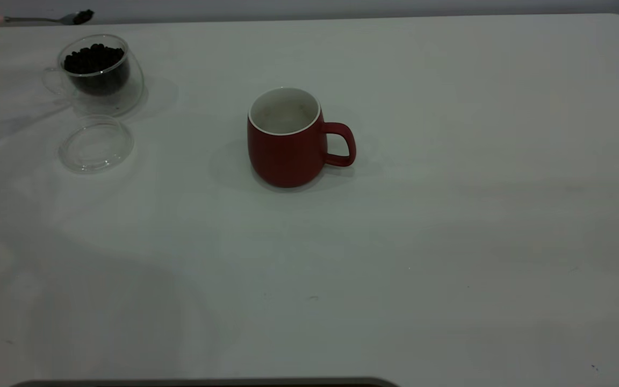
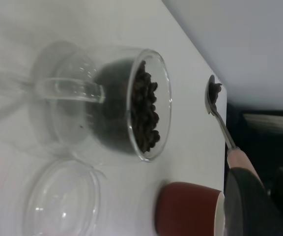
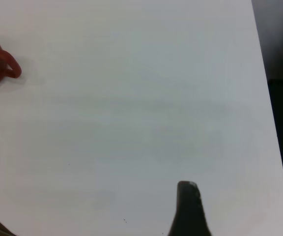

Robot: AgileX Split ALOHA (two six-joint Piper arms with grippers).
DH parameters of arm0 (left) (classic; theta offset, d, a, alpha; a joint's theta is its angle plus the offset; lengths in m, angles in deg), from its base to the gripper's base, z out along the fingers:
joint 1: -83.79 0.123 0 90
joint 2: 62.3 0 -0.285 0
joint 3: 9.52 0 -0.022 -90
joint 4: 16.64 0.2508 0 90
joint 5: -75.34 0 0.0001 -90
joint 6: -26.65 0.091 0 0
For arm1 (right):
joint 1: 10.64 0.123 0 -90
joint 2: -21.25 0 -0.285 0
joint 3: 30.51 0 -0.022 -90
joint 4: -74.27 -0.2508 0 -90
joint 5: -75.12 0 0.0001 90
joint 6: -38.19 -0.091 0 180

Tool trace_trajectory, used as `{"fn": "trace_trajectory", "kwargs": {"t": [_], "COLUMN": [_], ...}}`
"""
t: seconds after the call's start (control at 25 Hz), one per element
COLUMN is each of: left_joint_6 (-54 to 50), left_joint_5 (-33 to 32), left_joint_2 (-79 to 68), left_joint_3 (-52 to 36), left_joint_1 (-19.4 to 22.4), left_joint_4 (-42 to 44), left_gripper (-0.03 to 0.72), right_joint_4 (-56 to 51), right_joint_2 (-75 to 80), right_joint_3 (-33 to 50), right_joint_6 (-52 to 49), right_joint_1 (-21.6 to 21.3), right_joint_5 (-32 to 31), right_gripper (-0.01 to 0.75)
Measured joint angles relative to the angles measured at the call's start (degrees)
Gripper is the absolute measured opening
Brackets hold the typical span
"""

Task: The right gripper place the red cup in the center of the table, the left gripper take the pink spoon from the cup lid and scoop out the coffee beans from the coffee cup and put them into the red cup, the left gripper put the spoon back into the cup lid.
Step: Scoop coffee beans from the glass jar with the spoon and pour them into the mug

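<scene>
My black left hand (image 2: 249, 196) grips the slim pink-handled metal spoon (image 1: 35, 19) w/ dark coffee beans (image 2: 215, 88) in its bowl, above the counter's (image 1: 449, 215) far edge, beyond the clear glass coffee cup (image 1: 100, 72). Dark red ceramic cup (image 1: 288, 140) sits mid-counter; round clear glass lid (image 1: 95, 144) is bare. Right hand (image 3: 188, 211) – open and empty.

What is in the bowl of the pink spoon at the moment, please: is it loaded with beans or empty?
Loaded. The pink spoon, held by the left gripper, carries dark coffee beans in its bowl.
</scene>
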Motion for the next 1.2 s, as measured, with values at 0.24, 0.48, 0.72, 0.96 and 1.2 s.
{"fn": "trace_trajectory", "kwargs": {"t": [0.24,0.48,0.72,0.96,1.2], "left_joint_6": [-0.36,-0.47,-0.58,-0.58,-0.76], "left_joint_5": [0.00,0.00,-0.06,-0.12,-0.12], "left_joint_2": [0.00,0.00,0.00,0.00,0.00], "left_joint_3": [0.00,0.00,0.00,0.00,0.00], "left_joint_1": [-4.01,-9.05,-14.39,-19.27,-22.72], "left_joint_4": [0.28,1.01,1.78,2.88,3.66], "left_gripper": [0.127,0.127,0.126,0.126,0.126], "right_joint_4": [0.00,0.00,0.00,0.00,0.00], "right_joint_2": [0.00,0.00,0.00,0.00,0.00], "right_joint_3": [0.00,0.00,0.00,0.00,0.00], "right_joint_6": [0.00,0.00,0.00,0.00,0.00], "right_joint_1": [0.00,0.00,0.00,0.00,0.00], "right_joint_5": [0.00,0.00,0.00,0.00,0.00], "right_gripper": [0.590,0.590,0.590,0.590,0.590]}}
